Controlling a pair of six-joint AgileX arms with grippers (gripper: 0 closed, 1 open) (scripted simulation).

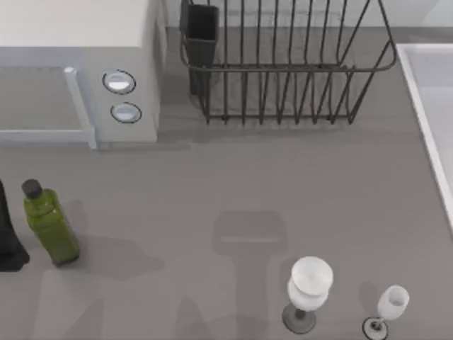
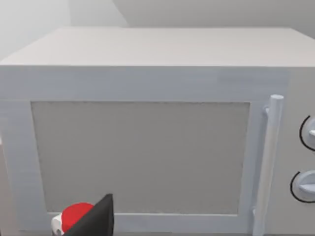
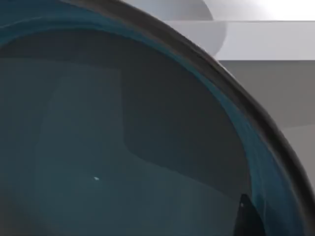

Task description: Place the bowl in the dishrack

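Observation:
The teal-blue bowl (image 3: 123, 147) with its darker rim sits very close in the right wrist view, its inside facing the camera. My right gripper is shut on the bowl, and one dark fingertip (image 3: 247, 216) lies over the inner wall by the rim. The dishrack (image 1: 283, 69), a dark wire rack with a black utensil cup (image 1: 200, 35) at its left corner, stands at the back of the table with nothing in it. A dark part of my left gripper (image 2: 96, 221) points at the microwave door.
The pale microwave (image 1: 78, 35) stands at the back left beside the rack. A green bottle (image 1: 49, 223) and a dark shape (image 1: 8, 241) are at the left edge. Two white stemmed glasses (image 1: 309, 283) (image 1: 391, 304) stand front right. A white rim (image 1: 425, 106) runs along the right.

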